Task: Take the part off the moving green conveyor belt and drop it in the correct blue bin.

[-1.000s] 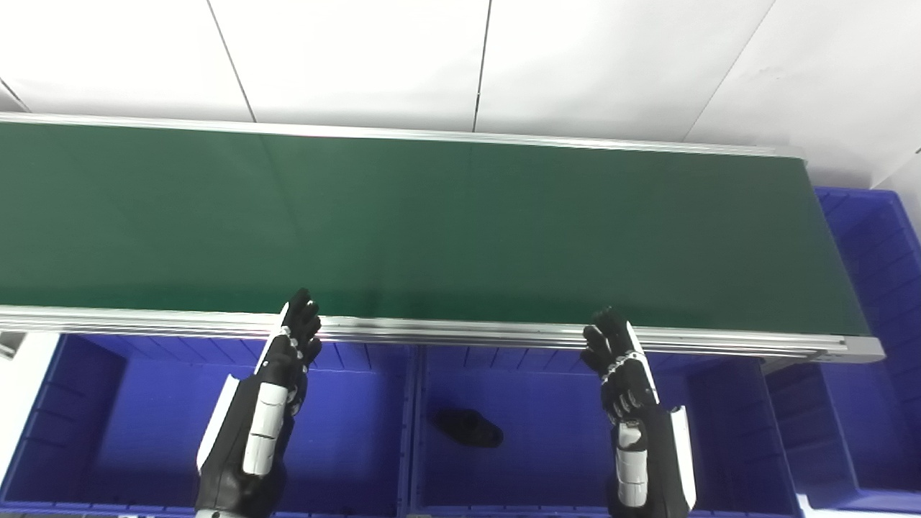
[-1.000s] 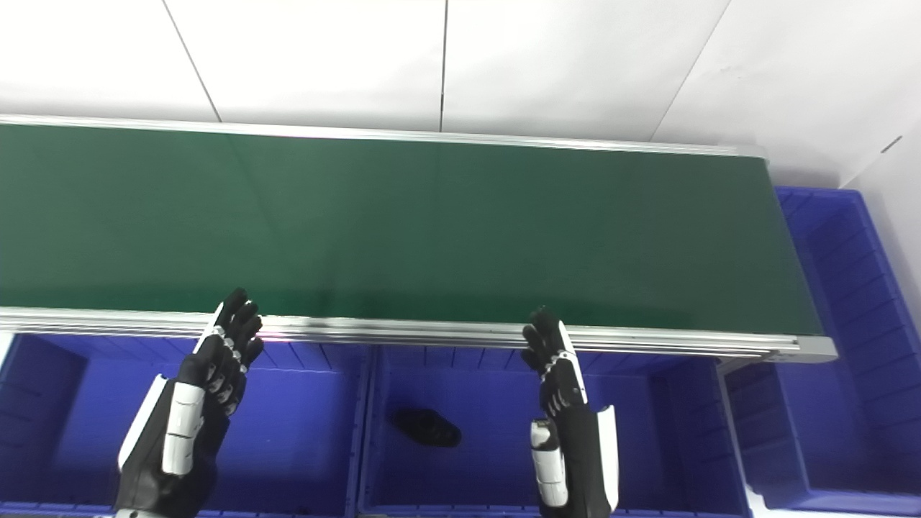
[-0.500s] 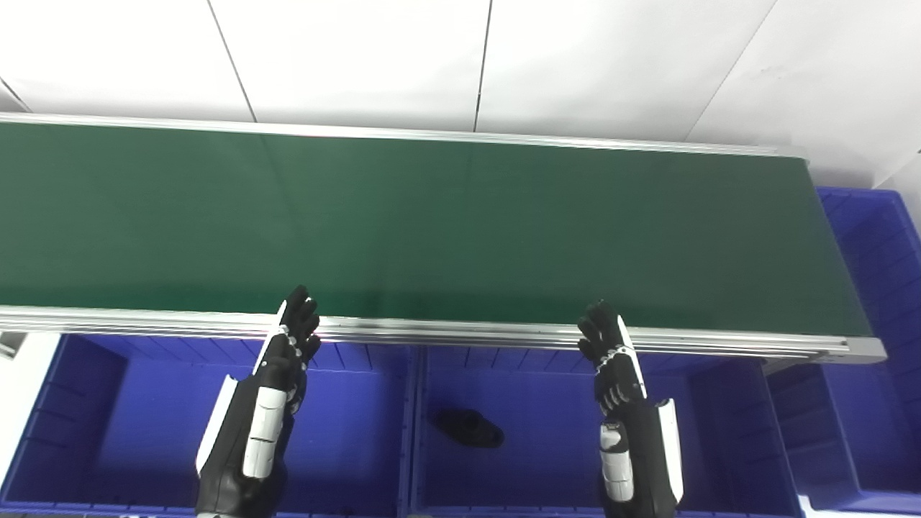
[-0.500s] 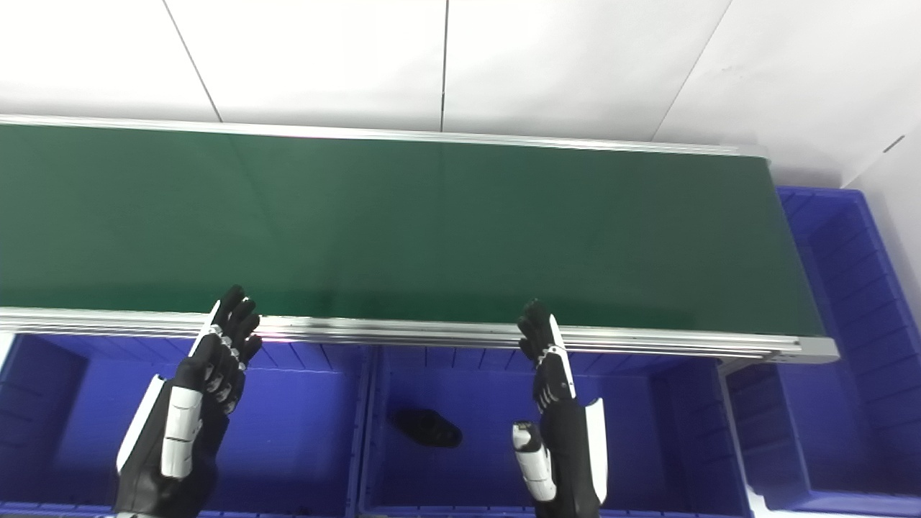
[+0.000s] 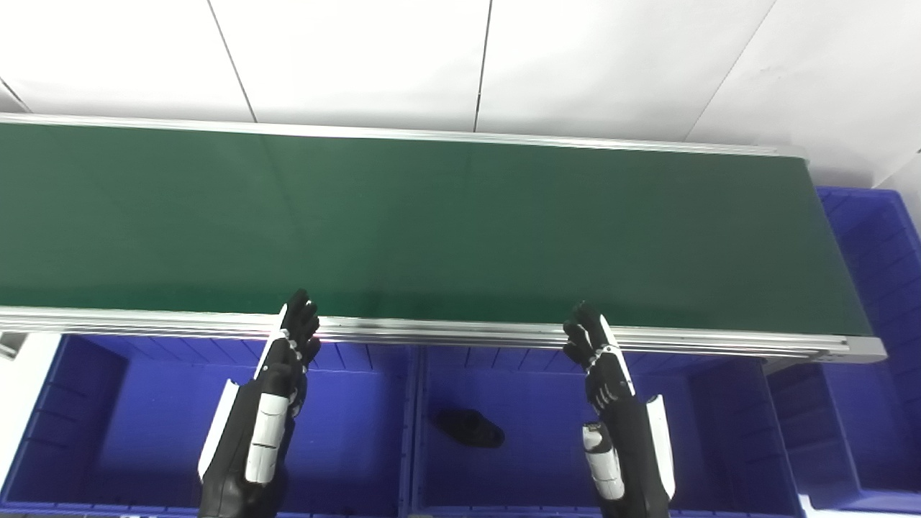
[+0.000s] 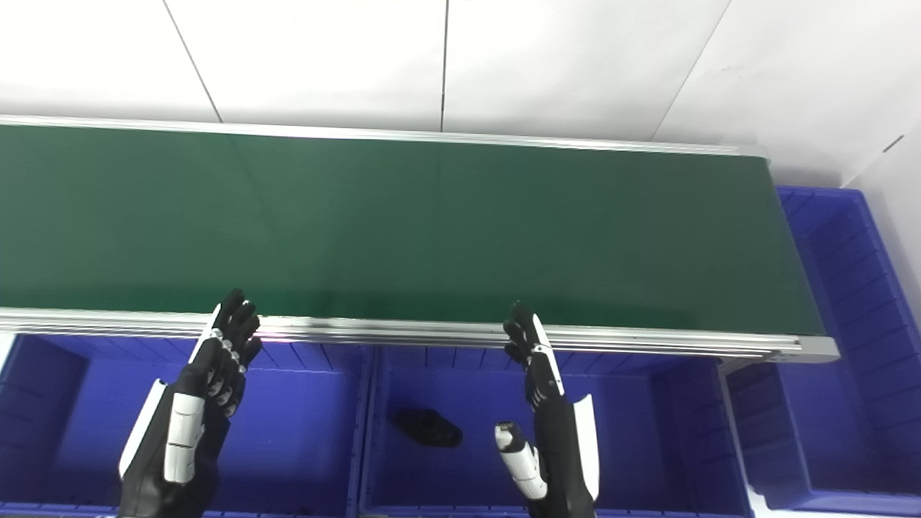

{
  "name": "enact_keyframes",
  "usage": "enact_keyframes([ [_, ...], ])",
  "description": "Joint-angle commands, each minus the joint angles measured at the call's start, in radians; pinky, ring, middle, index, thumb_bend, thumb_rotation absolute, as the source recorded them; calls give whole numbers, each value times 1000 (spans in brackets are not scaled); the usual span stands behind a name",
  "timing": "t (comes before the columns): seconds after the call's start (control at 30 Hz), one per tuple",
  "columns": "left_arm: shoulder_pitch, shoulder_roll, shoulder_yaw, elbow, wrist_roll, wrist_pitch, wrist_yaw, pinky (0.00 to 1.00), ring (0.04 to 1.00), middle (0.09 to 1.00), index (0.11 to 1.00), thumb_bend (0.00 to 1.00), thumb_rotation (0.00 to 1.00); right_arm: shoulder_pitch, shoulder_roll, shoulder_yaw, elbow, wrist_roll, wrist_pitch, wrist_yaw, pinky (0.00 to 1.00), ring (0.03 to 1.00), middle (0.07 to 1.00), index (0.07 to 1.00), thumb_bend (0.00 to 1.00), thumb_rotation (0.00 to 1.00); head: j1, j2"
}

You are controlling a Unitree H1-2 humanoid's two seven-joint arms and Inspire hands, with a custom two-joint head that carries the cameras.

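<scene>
Both forearms are running off the bottom edge. One dark part (image 5: 469,427), its shape unclear, is lying in the middle blue bin (image 5: 709,417) below the green conveyor belt (image 5: 432,223). Left hand (image 5: 291,345) and right hand (image 5: 601,360) are hovering at the belt's near rail, fingers spread, holding nothing.

One green conveyor belt (image 5: 460,223), three blue bins (image 5: 360,432) (image 5: 547,403) (image 5: 878,288), one black part (image 5: 469,428), two hands (image 5: 284,360) (image 5: 604,367).
</scene>
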Motion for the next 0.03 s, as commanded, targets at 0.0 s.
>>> enact_keyframes([
  [0.0,13,-2,-6,-26,12,-41,-9,1000,1000,1000,1000,647,1000,9,59,56,-50,4,11,4,882,913,941,940,844,988,3,-1],
])
